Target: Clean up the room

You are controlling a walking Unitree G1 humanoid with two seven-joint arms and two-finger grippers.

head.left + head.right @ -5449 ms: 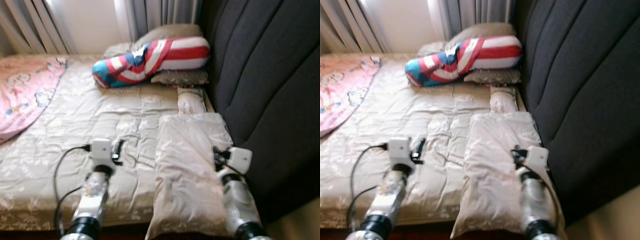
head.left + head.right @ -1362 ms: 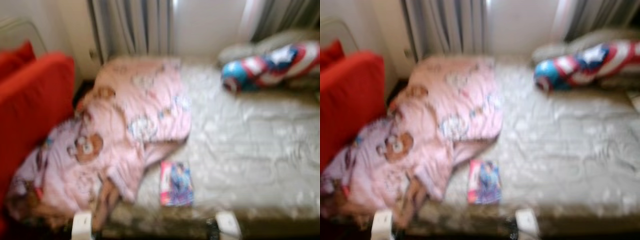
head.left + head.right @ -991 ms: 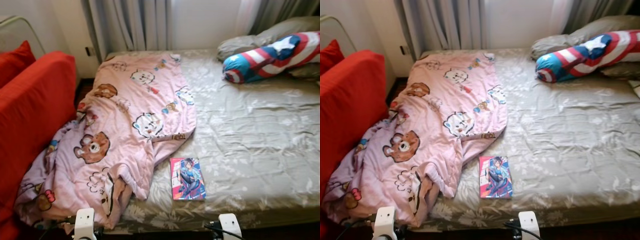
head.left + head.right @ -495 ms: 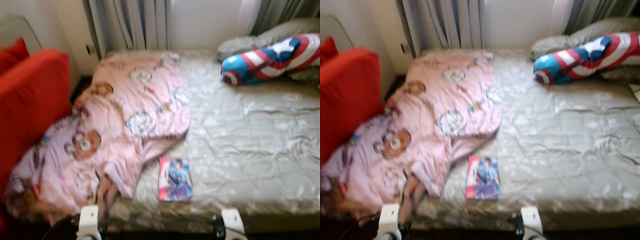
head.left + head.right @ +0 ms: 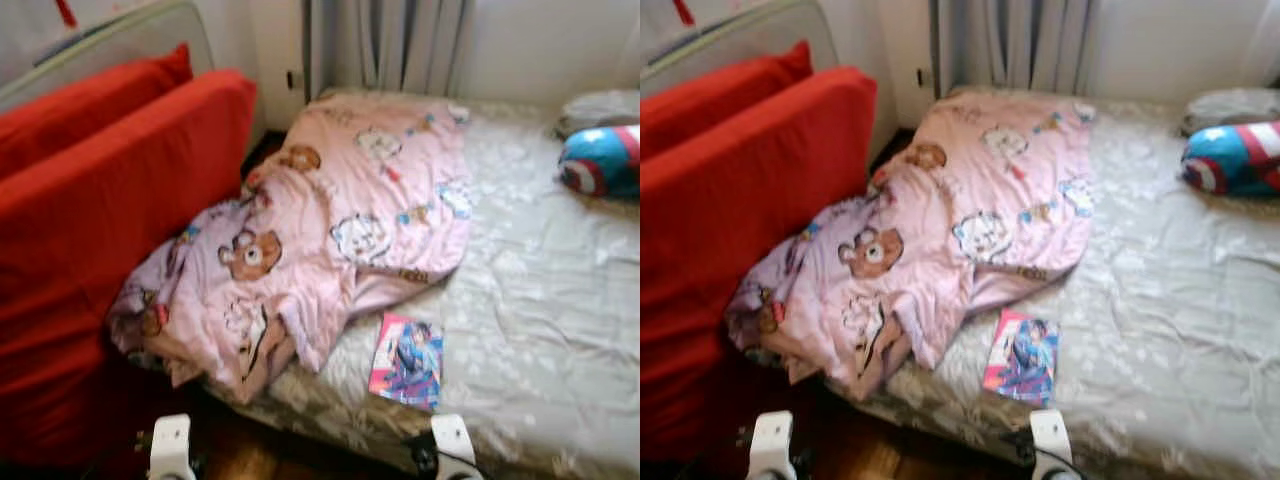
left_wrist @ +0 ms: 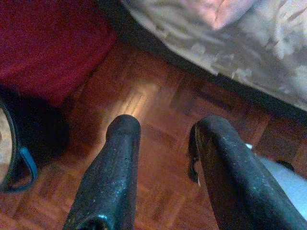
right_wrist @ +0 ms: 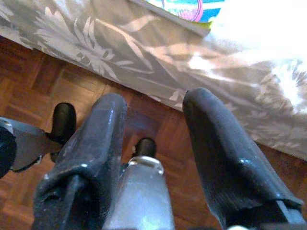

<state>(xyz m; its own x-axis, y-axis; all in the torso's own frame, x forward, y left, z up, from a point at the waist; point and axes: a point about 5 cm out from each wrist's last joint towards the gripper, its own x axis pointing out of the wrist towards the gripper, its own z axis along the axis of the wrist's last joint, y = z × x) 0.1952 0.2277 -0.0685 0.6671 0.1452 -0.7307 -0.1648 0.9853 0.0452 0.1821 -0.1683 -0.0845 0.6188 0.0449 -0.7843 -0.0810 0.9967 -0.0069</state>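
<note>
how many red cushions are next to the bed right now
2. A big red cushion stands against the bed's left side, touching the pink blanket. A second red cushion sits behind it, by the rail. More could be hidden behind them.

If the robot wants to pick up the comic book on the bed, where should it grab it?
Probably by the near edge. The comic book lies flat on the grey sheet, close to the bed's front edge and just beyond the right gripper, whose fingers are open. Coming in low from the front, one finger might slide under the cover, since the soft sheet should give.
</note>
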